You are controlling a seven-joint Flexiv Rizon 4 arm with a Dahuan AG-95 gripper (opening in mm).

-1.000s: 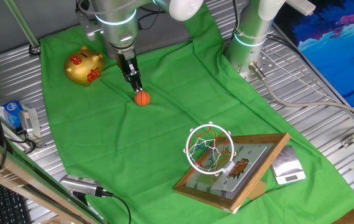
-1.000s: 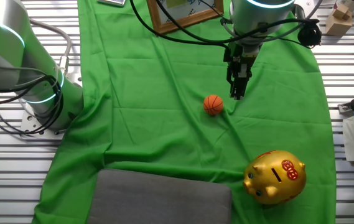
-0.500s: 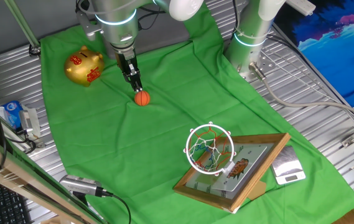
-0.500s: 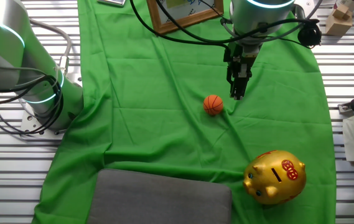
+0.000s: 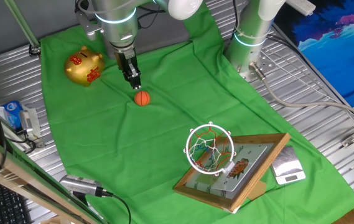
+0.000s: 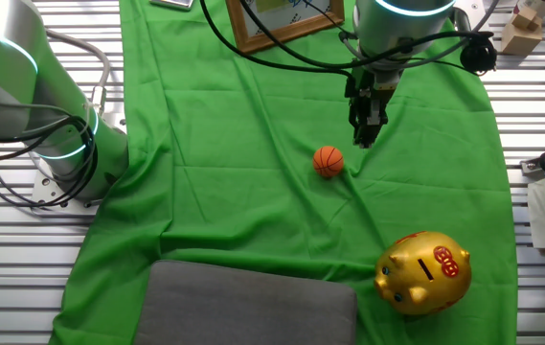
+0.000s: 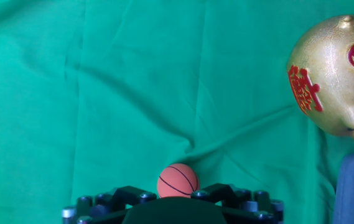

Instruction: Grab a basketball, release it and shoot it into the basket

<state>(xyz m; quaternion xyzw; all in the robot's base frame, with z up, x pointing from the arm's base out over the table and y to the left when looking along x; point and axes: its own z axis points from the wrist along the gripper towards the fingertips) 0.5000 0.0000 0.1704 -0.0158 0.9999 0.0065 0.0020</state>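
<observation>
One basketball point(image 5: 141, 98), one basket point(image 5: 209, 148), one piggy bank point(image 5: 84, 67)
The pincer point(image 5: 135, 84) hung well above the ball, apart from it; spread or pressed together, I could not tell

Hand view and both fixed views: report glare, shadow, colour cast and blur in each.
Hand view: cloth reads teal, not green; piggy bank shows soft sheen; ball sharp, gripper housing at the bottom edge dark. One fixed view: even light, faint shadow beside the ball, glowing ring on the arm. The other fixed view: sharp, bright highlight on the piggy bank.
</observation>
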